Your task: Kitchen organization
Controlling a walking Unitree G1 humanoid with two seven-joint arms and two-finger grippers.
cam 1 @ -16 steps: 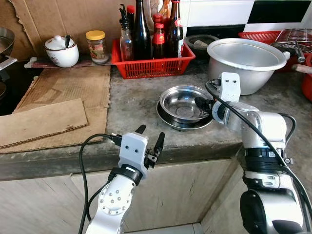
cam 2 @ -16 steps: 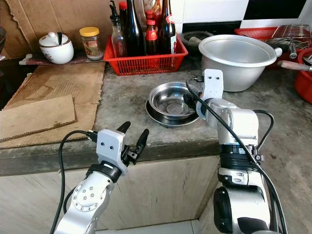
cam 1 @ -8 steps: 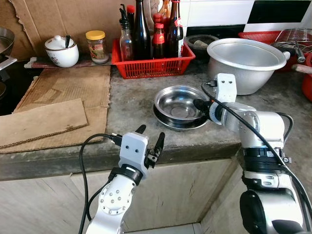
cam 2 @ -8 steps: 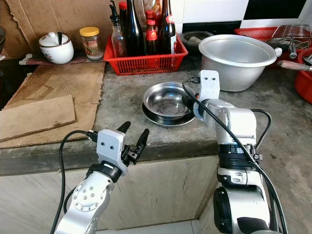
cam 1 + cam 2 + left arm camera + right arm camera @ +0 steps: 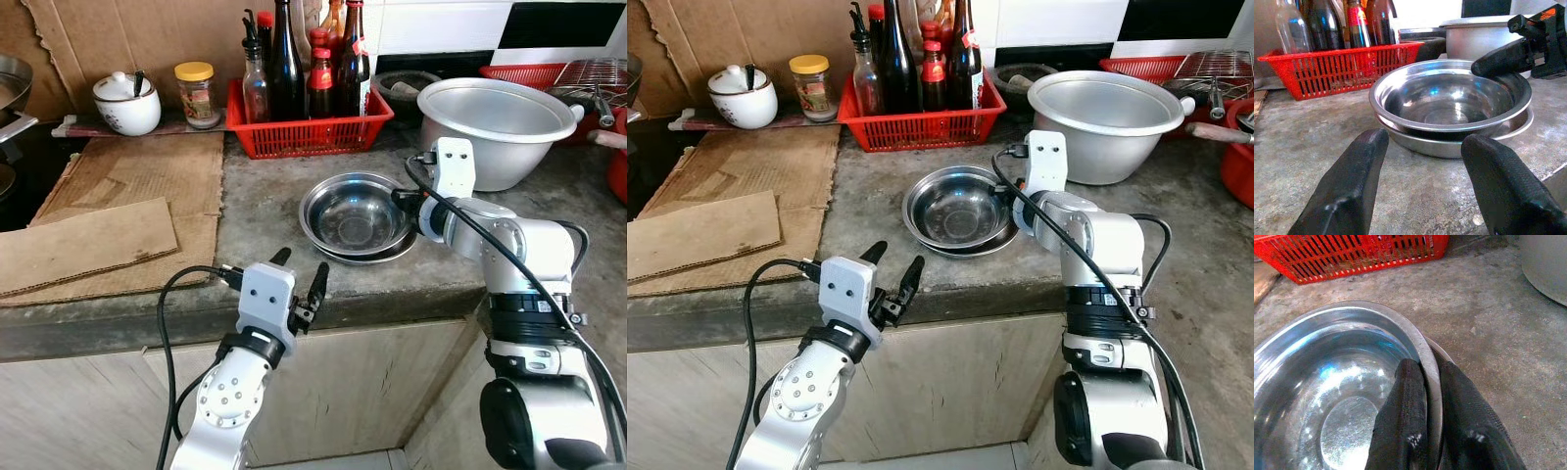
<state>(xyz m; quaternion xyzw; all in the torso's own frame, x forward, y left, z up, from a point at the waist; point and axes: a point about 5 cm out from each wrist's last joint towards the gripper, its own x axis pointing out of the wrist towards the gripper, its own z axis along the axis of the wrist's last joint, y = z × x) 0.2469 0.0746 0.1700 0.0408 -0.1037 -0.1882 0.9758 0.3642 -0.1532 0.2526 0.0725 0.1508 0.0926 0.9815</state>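
Right gripper (image 5: 1425,421) pinches the steel bowl's (image 5: 355,217) rim; left gripper (image 5: 296,284) hovers, fingers spread apart.

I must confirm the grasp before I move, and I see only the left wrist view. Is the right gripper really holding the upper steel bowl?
Observer: Yes. The right wrist view shows the right gripper pinching the upper bowl by its rim, one finger inside and one outside.
Operator: Is the upper bowl centred on the lower one?
Observer: No. In the eye views it sits shifted toward the robot's left on the lower bowl.
Operator: Where is my left gripper?
Observer: The left gripper is at the counter's front edge, fingers open, apart from the bowls.
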